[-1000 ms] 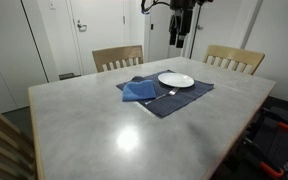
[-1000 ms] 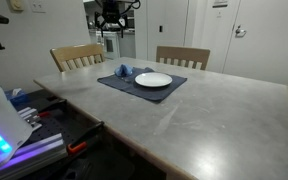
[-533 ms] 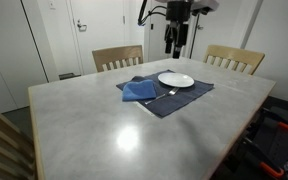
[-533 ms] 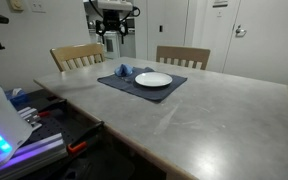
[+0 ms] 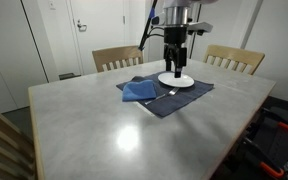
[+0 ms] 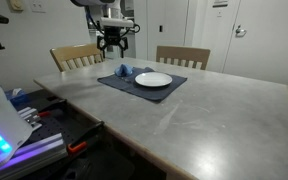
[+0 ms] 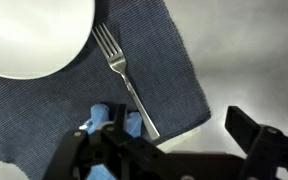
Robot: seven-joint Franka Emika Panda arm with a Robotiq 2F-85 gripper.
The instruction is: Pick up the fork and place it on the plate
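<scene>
Jaws spread wide, nothing between them; in the wrist view their dark bodies fill the lower corners and their rear parts are cut off by the frame edge. The arm (image 5: pixel 174 40) holds them above the place setting, clear of everything.

Directly below lies the fork (image 7: pixel 127 82), flat on the dark blue placemat (image 7: pixel 159 55). Its long axis runs diagonally in the wrist view. The handle end sits about under the gap between the jaws, and the tines point away toward the white plate (image 7: pixel 29 35), stopping just beside its rim. The folded blue napkin (image 7: pixel 109 122) lies close against the handle on the other side, so the fork sits between plate and napkin. Judging from this, the jaws would need to turn to close across that thin handle, and the napkin leaves little room on one side.

In an exterior view the fork (image 5: pixel 168 94) is only a faint sliver and the arm hides part of the plate (image 5: pixel 184 81). In an exterior view part of the fork shows faintly in front of the napkin. The grey table (image 5: pixel 104 130) carries it all.
</scene>
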